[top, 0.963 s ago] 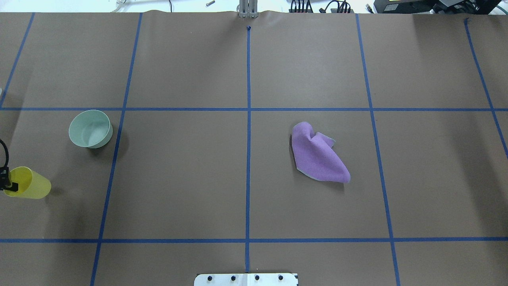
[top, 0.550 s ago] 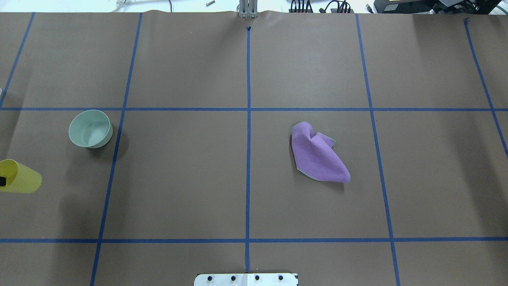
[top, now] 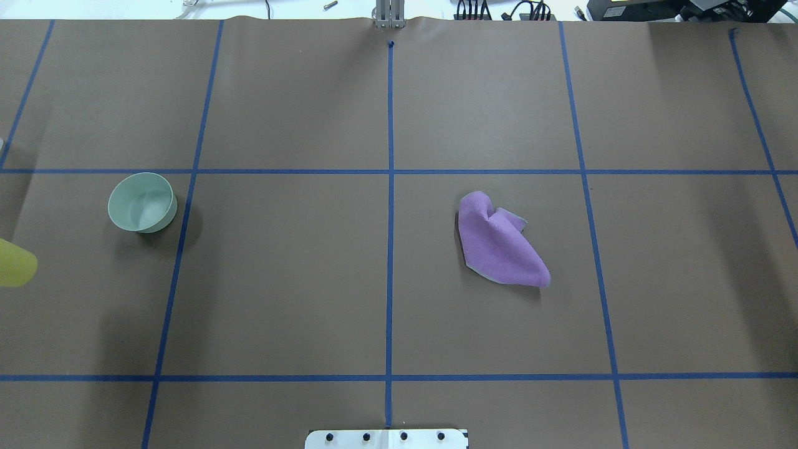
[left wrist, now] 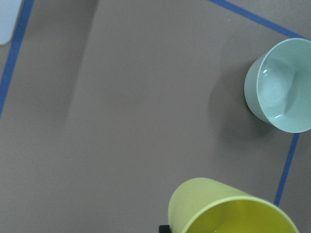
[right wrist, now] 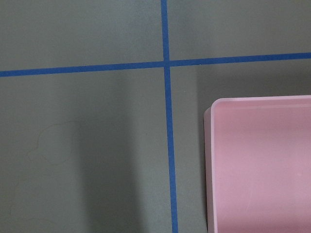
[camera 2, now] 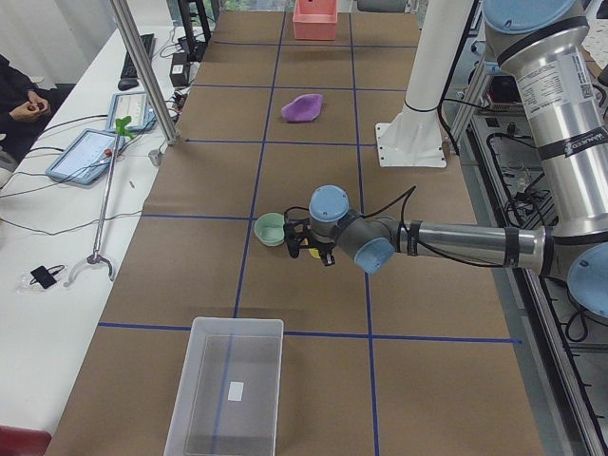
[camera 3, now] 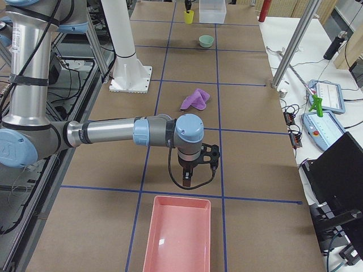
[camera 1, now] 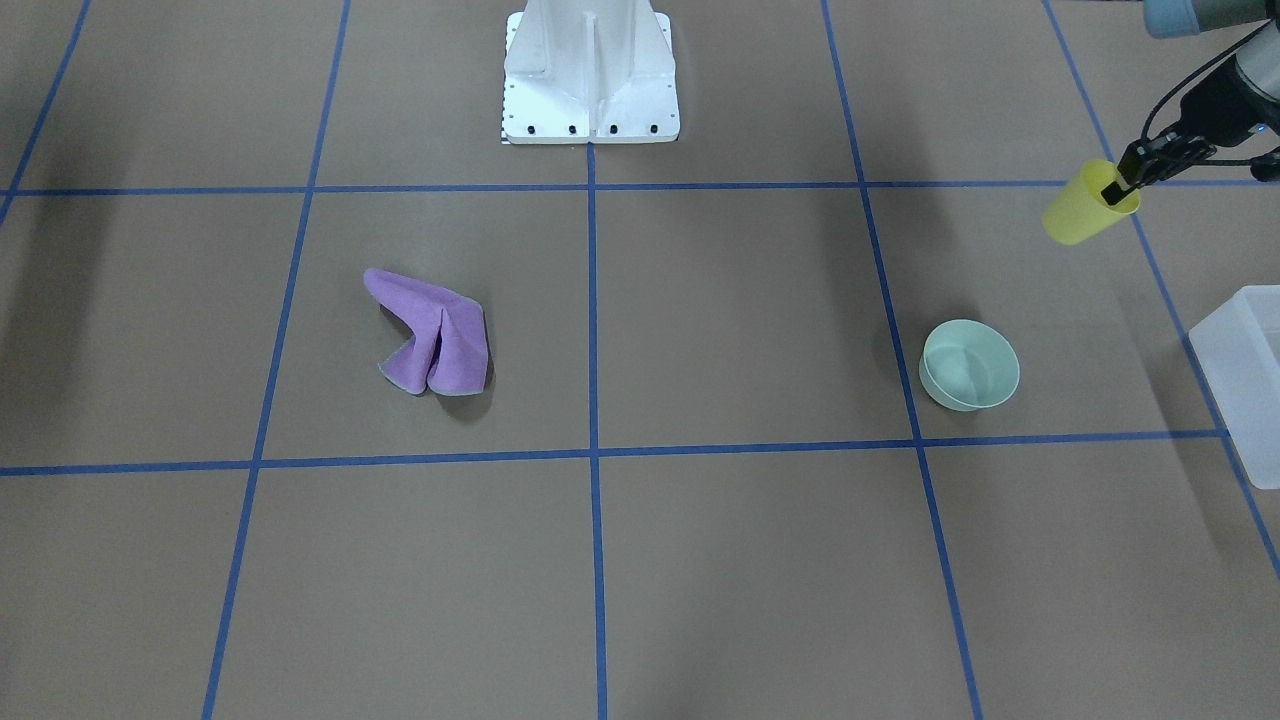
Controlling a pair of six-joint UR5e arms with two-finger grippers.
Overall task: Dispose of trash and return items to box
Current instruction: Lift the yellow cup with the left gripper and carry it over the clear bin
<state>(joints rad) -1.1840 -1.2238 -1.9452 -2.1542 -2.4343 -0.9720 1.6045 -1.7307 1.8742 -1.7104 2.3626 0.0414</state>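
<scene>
Transport of the yellow cup [camera 1: 1083,208] looks like the step in hand: the left gripper [camera 1: 1128,182] is pinched on its rim, 1 finger inside the mouth and 1 outside. It appears to hold the cup clear of the surface [camera 1: 700,560], with the long axis tilted, mouth up toward the wrist and base slanting down toward the table's middle. The coming move turns on where the box [camera 1: 1240,385] lies from that grip. It stands on the surface farther out to the robot's left and farther from the robot's base than the cup, apart from it, with neither item in it. The cup therefore probably needs carrying outward and away from the base, then righting so its base goes in first. The mint-green bowl [camera 1: 968,365] sits upright on the surface inboard of the box, well within the left arm's half, so that arm is the nearer 1 for both items. At the far end the right gripper [camera 3: 188,180] hangs just beside a pink tray [camera 3: 178,238], and I cannot tell whether it is wide or closed (only the side camera shows it). The purple cloth [camera 1: 432,335], likely the trash, lies crumpled in the right arm's half.
</scene>
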